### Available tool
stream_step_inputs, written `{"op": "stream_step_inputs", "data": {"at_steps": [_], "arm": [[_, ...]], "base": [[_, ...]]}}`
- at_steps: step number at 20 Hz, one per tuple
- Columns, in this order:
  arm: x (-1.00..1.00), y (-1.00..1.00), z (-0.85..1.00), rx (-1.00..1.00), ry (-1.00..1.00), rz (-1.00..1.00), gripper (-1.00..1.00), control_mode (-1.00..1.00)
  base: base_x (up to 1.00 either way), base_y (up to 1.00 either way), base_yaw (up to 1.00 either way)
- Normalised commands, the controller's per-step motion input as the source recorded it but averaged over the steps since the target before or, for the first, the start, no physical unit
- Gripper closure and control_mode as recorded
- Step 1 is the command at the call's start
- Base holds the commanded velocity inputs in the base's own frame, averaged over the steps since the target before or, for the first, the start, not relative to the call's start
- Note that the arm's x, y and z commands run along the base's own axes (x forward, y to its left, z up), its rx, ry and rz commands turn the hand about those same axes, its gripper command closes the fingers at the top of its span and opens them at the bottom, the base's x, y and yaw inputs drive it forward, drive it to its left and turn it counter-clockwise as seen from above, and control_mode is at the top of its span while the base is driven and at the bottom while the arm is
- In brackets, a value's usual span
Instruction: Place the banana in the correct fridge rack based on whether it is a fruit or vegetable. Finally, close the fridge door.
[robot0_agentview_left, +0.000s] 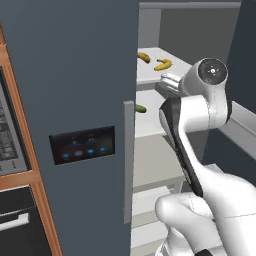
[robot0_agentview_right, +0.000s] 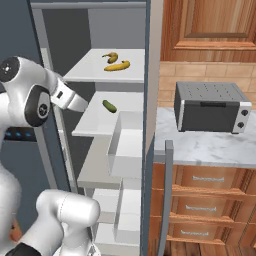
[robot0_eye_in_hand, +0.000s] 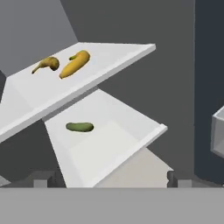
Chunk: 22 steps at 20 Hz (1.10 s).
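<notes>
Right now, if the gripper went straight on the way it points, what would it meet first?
Probably the lower white shelf holding the cucumber, which sits dead ahead between the open jaws in the hand view. Depth is unclear, so the dark back wall is possible.

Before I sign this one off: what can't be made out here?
- Fridge door: edge-on in right base view; inner bins mostly hidden.
- Cucumber: half hidden by the other door in left base view.
- Tool: its fingers are hidden behind the arm in left base view.

Wooden cabinets (robot0_agentview_right: 210, 25), marble counter (robot0_agentview_right: 210, 145), grey toaster oven (robot0_agentview_right: 212, 107).
</notes>
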Motion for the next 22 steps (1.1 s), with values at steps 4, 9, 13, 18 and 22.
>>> {"op": "stream_step_inputs", "data": {"at_steps": [4, 9, 13, 18, 22], "arm": [[-0.73, 0.96, -0.25, -0.11, 0.12, 0.07, -1.0, -1.0], [-0.19, 0.16, -0.09, -0.02, 0.0, 0.03, -1.0, 1.0], [0.0, 0.0, 0.0, 0.0, 0.0, 0.0, -1.0, 1.0], [0.0, 0.0, 0.0, 0.0, 0.0, 0.0, -1.0, 1.0], [0.0, 0.0, 0.0, 0.0, 0.0, 0.0, -1.0, 1.0]], "base": [[0.0, 0.0, 0.0], [-0.8, 0.01, 0.0], [-1.0, -0.49, -0.06], [-1.0, -0.52, 0.01], [-0.95, -0.83, 0.17]]}}
